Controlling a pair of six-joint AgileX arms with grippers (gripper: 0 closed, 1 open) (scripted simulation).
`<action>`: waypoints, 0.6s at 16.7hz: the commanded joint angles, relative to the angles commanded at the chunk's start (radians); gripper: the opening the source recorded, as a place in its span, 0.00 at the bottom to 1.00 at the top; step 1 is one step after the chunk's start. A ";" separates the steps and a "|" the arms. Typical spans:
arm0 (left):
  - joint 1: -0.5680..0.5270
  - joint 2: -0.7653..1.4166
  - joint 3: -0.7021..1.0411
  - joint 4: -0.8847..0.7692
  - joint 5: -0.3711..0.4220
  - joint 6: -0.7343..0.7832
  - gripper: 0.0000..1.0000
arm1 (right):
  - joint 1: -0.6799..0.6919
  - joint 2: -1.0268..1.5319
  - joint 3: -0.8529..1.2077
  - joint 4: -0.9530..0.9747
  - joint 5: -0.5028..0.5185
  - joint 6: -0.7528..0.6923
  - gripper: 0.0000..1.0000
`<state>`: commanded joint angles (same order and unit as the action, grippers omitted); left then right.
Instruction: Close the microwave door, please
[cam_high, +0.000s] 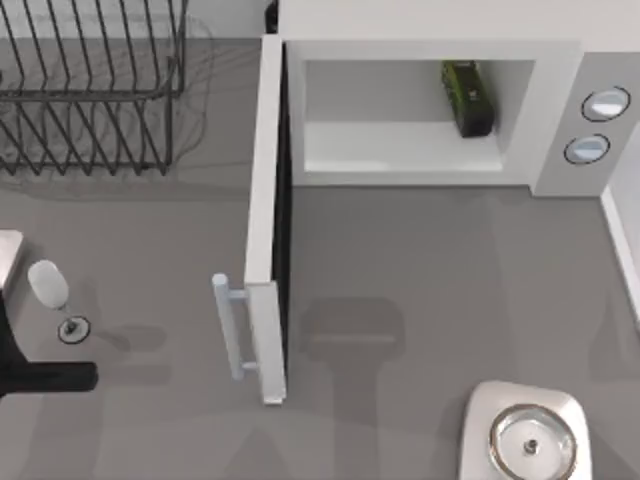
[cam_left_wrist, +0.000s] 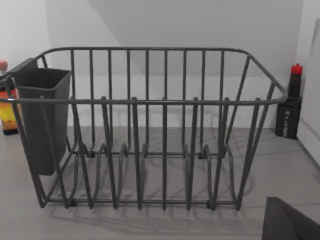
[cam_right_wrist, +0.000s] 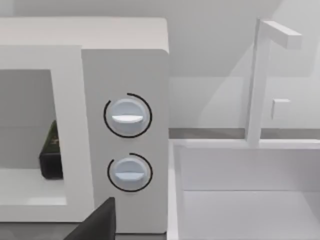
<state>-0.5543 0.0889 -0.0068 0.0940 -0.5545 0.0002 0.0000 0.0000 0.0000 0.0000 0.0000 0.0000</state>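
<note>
Microwave (cam_high: 440, 110): at the bench's (cam_high: 450, 270) far edge, cavity exposed; microwave door (cam_high: 268, 215): swung fully out toward you, handle on its left face, so you push from the left; both arms' fingers: state cannot be told.

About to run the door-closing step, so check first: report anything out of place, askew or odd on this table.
The microwave door stands wide open, swung straight out from the microwave. A dark green box sits inside the cavity, tilted off square to the walls. On the table's left, a wine glass stands upright. Nothing looks spilled or damaged.
</note>
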 joint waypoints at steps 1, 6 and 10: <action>-0.009 0.000 -0.001 0.000 -0.009 0.000 0.00 | 0.000 0.000 0.000 0.000 0.000 0.000 1.00; -0.009 0.004 0.003 0.003 -0.010 -0.001 0.00 | 0.000 0.000 0.000 0.000 0.000 0.000 1.00; -0.071 0.122 0.027 0.108 -0.071 0.002 0.00 | 0.000 0.000 0.000 0.000 0.000 0.000 1.00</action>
<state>-0.6256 0.2111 0.0205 0.2017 -0.6255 0.0022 0.0000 0.0000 0.0000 0.0000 0.0000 0.0000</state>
